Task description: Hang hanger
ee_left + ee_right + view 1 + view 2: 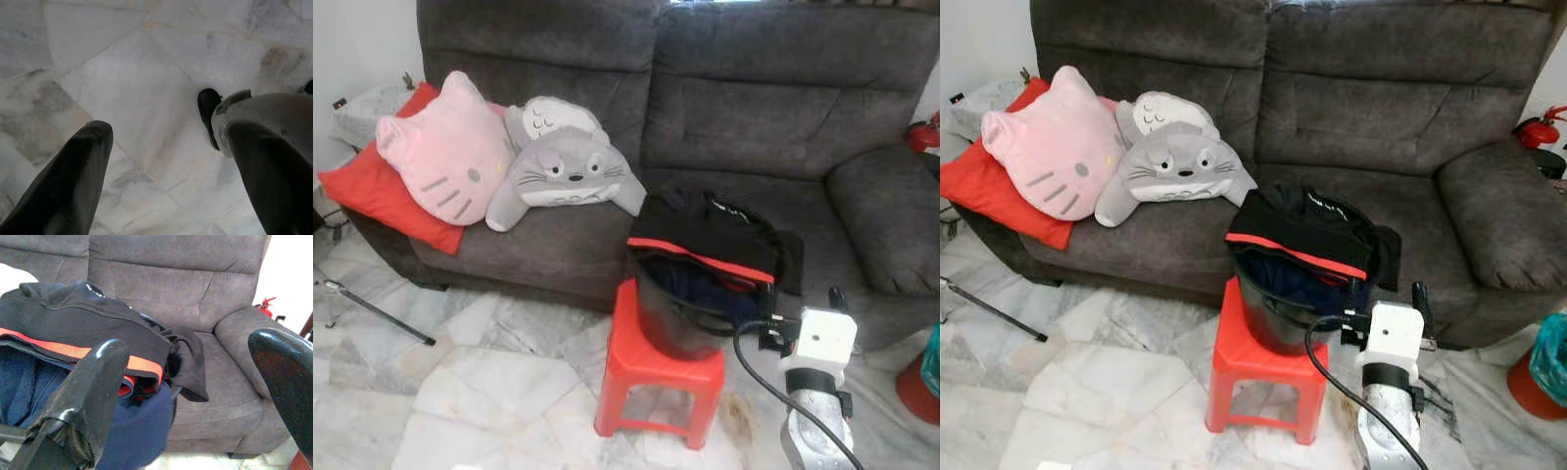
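A black bucket [675,328] stands on a red plastic stool [651,377] in front of the sofa. A black garment with a red stripe [705,235] is draped over its rim, and navy cloth [139,431] fills the inside. My right gripper [803,311] is held open just right of the bucket's rim, with nothing between its fingers [98,382]. A black cable [754,377] runs along that arm. My left gripper [168,129] hangs open over the marble floor.
A dark grey sofa [754,117] fills the back, with a pink cat pillow [445,147], a grey plush [563,166] and a red cushion [382,196] on its left seat. A metal stand leg [372,308] lies at the left, a fire extinguisher [922,132] at the right.
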You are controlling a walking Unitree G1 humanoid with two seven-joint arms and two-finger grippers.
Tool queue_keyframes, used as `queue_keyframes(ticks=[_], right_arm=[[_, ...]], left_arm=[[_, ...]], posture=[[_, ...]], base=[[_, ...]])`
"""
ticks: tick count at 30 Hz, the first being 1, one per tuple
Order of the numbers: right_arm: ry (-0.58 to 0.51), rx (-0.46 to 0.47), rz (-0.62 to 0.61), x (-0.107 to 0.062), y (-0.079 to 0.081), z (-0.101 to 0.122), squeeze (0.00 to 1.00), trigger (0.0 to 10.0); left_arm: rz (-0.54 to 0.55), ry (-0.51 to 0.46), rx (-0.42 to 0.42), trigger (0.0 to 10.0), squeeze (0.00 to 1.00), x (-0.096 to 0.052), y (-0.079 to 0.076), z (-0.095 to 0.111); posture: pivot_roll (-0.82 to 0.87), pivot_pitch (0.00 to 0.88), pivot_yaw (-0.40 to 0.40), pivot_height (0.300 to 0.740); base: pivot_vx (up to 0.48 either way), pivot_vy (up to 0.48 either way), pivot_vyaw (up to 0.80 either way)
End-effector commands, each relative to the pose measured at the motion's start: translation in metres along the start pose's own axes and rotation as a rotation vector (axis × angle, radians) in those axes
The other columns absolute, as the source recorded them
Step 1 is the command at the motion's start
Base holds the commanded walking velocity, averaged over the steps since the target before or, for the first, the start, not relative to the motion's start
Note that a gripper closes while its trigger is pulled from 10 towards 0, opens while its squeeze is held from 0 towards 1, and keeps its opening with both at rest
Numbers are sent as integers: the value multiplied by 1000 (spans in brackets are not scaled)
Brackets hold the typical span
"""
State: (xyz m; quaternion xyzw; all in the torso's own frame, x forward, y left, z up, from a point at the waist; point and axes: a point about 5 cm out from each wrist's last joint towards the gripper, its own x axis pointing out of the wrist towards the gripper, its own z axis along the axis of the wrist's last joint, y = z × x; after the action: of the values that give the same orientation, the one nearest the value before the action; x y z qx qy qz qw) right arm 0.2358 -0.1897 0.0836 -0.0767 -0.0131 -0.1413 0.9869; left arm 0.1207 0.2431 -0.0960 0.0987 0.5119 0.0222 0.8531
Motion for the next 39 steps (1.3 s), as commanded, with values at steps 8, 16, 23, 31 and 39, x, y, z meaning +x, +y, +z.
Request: queue_keyframes(ticks=[8, 16, 23, 31, 39], right_arm=[[18, 39, -35, 1, -4, 2, 0, 10000], [18, 22, -46, -1, -9, 3, 0, 10000], [117, -78, -125, -5, -28, -7, 0, 10000], [315, -201, -121, -5, -50, -33, 0, 10000], [283, -208, -64, 9, -47, -24, 1000, 10000]], left_arm=[[0, 16, 11, 10000, 0, 0, 0, -2], [0, 16, 15, 10000, 0, 0, 0, -2], [-3, 20, 21, 10000, 0, 0, 0, -1], [-12, 25, 27, 10000, 0, 1, -1, 0], [-9, 21, 19, 10000, 0, 1, -1, 1]], posture=[[-137, 2, -22, 740], [-137, 2, -22, 740], [-145, 17, -22, 740], [-152, 23, -23, 740], [-145, 22, -22, 740]], base=[[170, 0, 0], [0, 0, 0], [0, 0, 0], [0, 0, 0], [0, 0, 0]])
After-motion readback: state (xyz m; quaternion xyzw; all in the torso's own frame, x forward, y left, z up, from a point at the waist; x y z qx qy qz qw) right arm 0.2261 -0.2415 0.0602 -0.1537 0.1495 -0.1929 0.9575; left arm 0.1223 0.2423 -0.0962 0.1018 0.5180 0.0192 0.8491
